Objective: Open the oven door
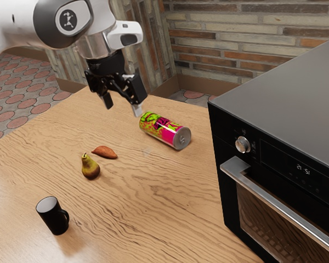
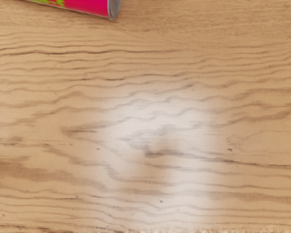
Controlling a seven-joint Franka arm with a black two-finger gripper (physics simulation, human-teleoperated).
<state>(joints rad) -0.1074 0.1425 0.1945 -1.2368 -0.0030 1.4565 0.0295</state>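
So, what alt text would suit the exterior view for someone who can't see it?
An open end effector hovers above a wooden table, away from a shut black oven. On the table are a can, sweet potato, pear and mug.

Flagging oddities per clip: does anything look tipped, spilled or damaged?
The can lies on its side on the table, odd because cans normally stand; I see no spill or dent. The mug stands upright.

We saw a wooden surface [image 1: 153, 203] with wavy grain. On it a black mug [image 1: 54, 217] stood upright, well apart from a pear [image 1: 90, 167] and a reddish-brown sweet potato [image 1: 105, 152] just beside it. We saw a colorful can [image 1: 163, 130] lying on its side, and a black oven [image 1: 279, 98] toward the exterior view's right.
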